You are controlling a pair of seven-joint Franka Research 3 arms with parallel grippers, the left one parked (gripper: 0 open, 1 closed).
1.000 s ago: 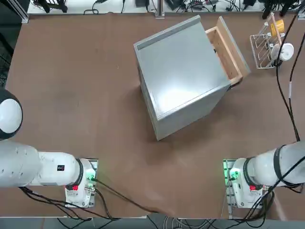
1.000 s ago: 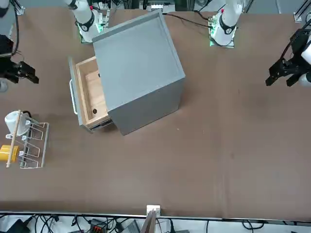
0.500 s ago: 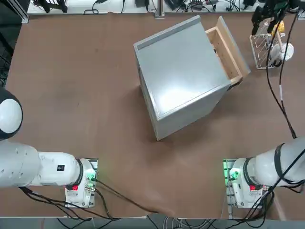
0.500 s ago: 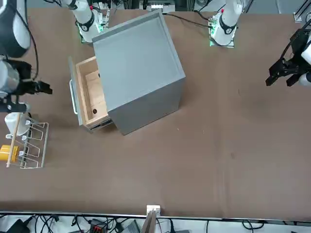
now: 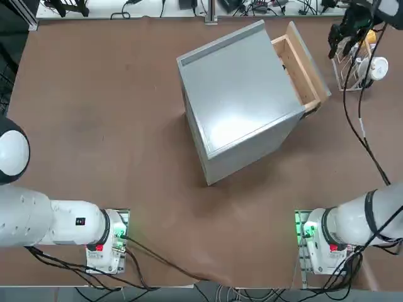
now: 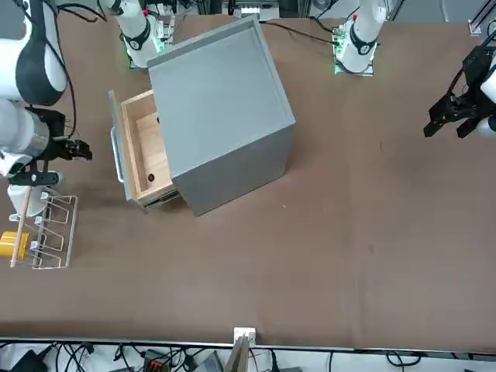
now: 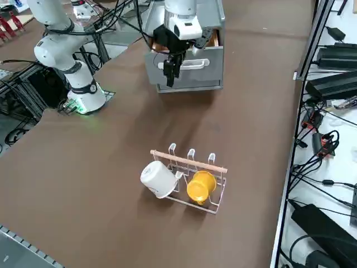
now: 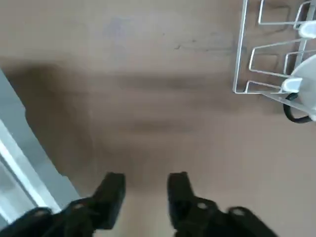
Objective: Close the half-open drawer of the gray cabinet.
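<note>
A: Where is the right gripper (image 8: 144, 190), and how do its jaws stand?

B: It hangs above bare table (image 5: 94, 113), in the gap between the drawer (image 5: 301, 68) front and the wire rack (image 5: 354, 60). The two fingers (image 8: 112, 192) point down, parted by a narrow gap, with nothing between them.

A: Where is the drawer relative to the jaws?

B: Just beside them, apart, not touched. It stands half out of the gray cabinet (image 5: 239, 100), its front panel and metal handle (image 6: 116, 155) facing the gripper.

A: What limits movement?

B: The rack, holding a white cup (image 7: 158, 179) and a yellow cup (image 7: 201, 186), sits near the gripper's other side. Toward the robot's base (image 5: 318, 242) the table is open brown surface.
</note>
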